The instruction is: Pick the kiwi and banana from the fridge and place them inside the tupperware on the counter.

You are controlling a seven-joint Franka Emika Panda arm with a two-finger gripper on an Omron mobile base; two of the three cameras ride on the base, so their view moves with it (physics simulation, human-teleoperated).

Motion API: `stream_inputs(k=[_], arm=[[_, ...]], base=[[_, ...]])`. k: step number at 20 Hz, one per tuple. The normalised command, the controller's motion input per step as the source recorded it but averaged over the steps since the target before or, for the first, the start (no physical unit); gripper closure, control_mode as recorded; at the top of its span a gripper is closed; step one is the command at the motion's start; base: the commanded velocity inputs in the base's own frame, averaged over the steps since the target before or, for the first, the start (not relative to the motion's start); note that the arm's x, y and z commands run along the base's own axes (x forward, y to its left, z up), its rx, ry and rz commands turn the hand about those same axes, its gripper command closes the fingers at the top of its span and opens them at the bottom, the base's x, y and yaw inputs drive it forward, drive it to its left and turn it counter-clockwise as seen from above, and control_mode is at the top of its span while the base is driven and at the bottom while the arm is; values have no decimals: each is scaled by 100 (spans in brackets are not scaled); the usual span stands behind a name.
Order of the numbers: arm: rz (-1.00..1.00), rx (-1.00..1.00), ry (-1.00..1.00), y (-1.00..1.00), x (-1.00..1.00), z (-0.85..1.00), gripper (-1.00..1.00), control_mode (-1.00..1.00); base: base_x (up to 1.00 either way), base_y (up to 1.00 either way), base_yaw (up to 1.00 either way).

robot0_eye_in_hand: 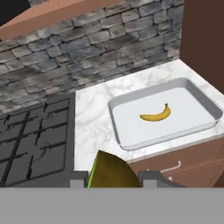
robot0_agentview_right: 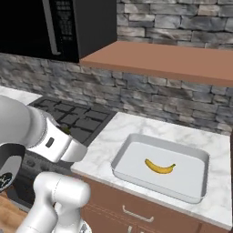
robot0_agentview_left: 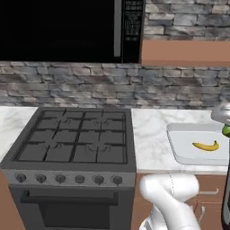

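The claw [robot0_eye_in_hand: 114,183] is clenched on the kiwi [robot0_eye_in_hand: 111,171], whose olive underside and thin green edge fill the gap between the two dark fingertips [robot0_eye_in_hand: 151,178] in the hand view. From there the claw hangs in front of the bench's front edge, over the seam between the stove [robot0_eye_in_hand: 35,135] and the bench [robot0_eye_in_hand: 92,127], short of the tray. In the left base view a sliver of green kiwi [robot0_agentview_left: 226,130] shows at the right edge, under the grey hand.

The tupperware [robot0_eye_in_hand: 124,140] lies flat on the bench, just right of the stove, with a strip of marble between them. The banana [robot0_eye_in_hand: 155,114] lies inside it, near the middle, flat on the floor of the tray and touching no wall. The right base view shows the same: banana [robot0_agentview_right: 159,167] in the tupperware [robot0_agentview_right: 119,160], and the bench [robot0_agentview_right: 98,157] around it.

Brown cabinets [robot0_agentview_right: 150,214] with silver handles sit under the bench. A stone wall [robot0_agentview_left: 134,85] runs behind, with a black microwave [robot0_agentview_left: 72,29] above the stove [robot0_agentview_left: 74,139].
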Motion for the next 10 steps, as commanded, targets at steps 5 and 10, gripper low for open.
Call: stream_inputs(k=[5, 10], arm=[[0, 0, 0, 0, 0, 0, 100, 100], [0, 0, 0, 0, 0, 0, 100, 100]], base=[[54, -8, -20], [20, -16, -53]])
